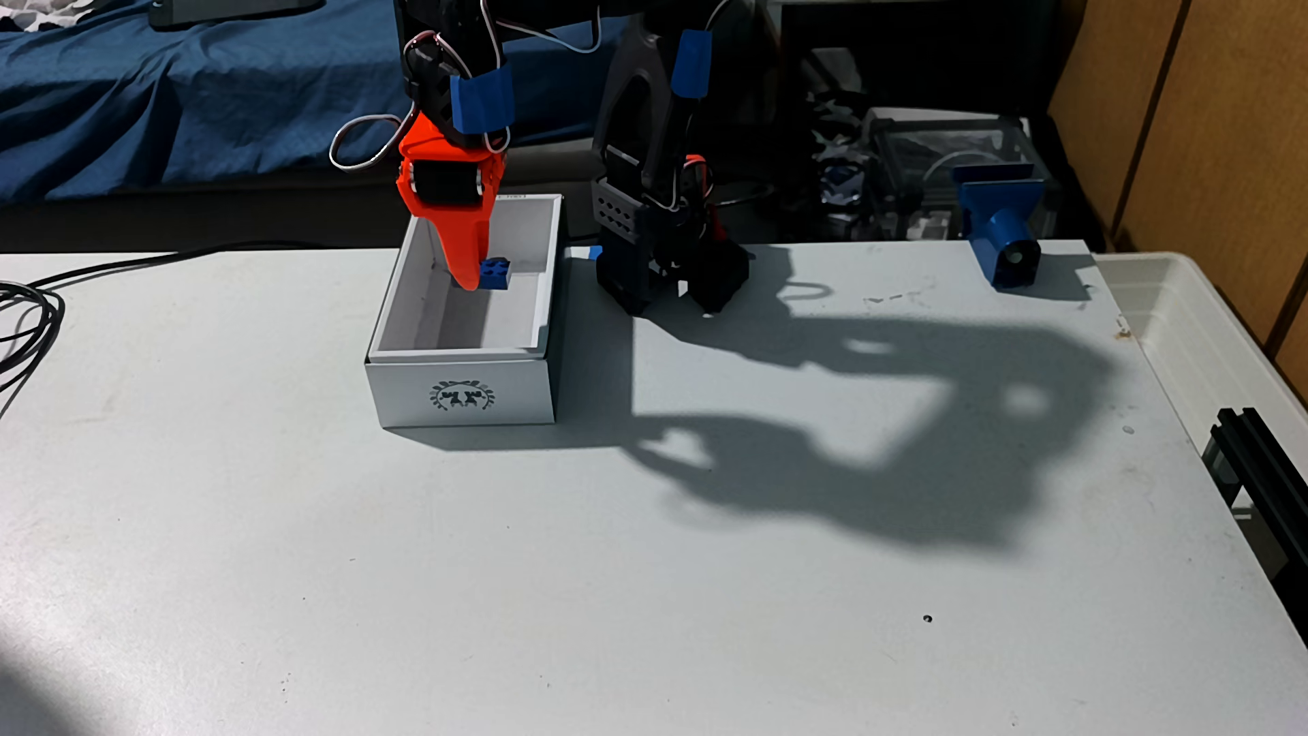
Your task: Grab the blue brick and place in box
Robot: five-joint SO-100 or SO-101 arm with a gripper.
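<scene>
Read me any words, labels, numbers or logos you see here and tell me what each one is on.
No words or numbers can be read.
Box, near short side: a dark round wreath-like emblem, a picture with no letters I can make out.
Box, far rim: a faint dark mark, too small to read.

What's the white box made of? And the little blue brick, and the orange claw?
The box looks like matte cardboard: thin, straight folded walls. The blue brick looks like glossy plastic with moulded studs. The orange end effector seems to be hard printed plastic, though the picture can't confirm it.
</scene>
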